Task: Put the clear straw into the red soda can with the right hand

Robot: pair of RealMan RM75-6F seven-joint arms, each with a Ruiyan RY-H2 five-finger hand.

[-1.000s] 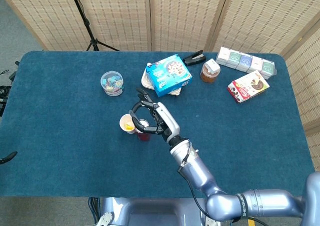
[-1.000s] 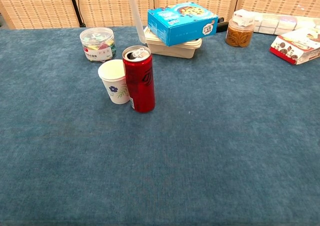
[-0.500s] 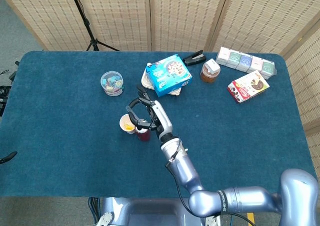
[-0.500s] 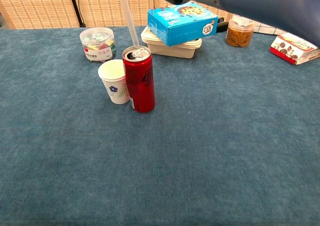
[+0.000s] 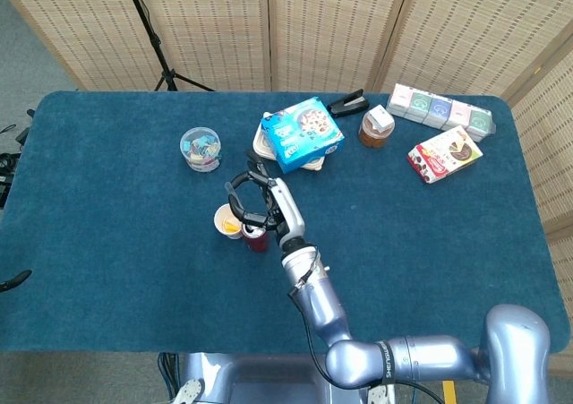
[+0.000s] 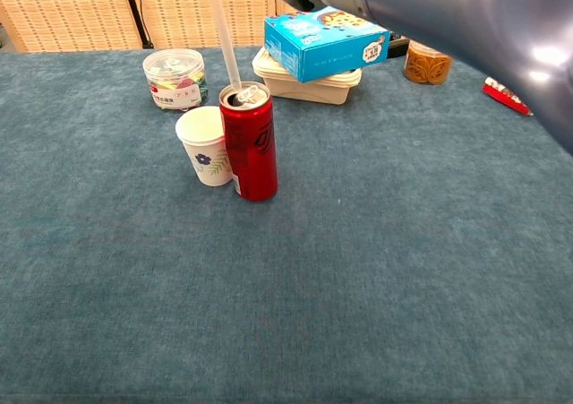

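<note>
1. Now, in the head view, the right hand (image 5: 260,208) hangs directly over the red soda can (image 5: 256,240), which stands upright on the blue table (image 5: 107,243). Its fingers are curled in, and the clear straw can only just be made out from here.
2. A white paper cup (image 5: 227,221) touches the can at its 9 o'clock. A blue cookie box (image 5: 302,133) on a white container lies toward 1 o'clock, and a clear tub (image 5: 200,148) of coloured bits toward 11 o'clock.
3. Compared with half a second ago, the forearm has swung a little further left and nearer the robot, while the hand stays above the can.
4. The left hand shows only at the left edge of the head view.
5. In the chest view, the clear straw (image 6: 224,37) comes down from the top edge, leaning slightly, and its lower tip meets the can's (image 6: 250,144) opening at the top.
6. The grip on the straw lies above the frame, so I cannot tell how the hand holds it.
7. Half a second ago the straw leaned more; it now stands closer to upright, with its tip at the opening.
8. The right arm (image 6: 466,28) now fills more of the upper right, hiding the brown jar (image 6: 427,64) partly.
</note>
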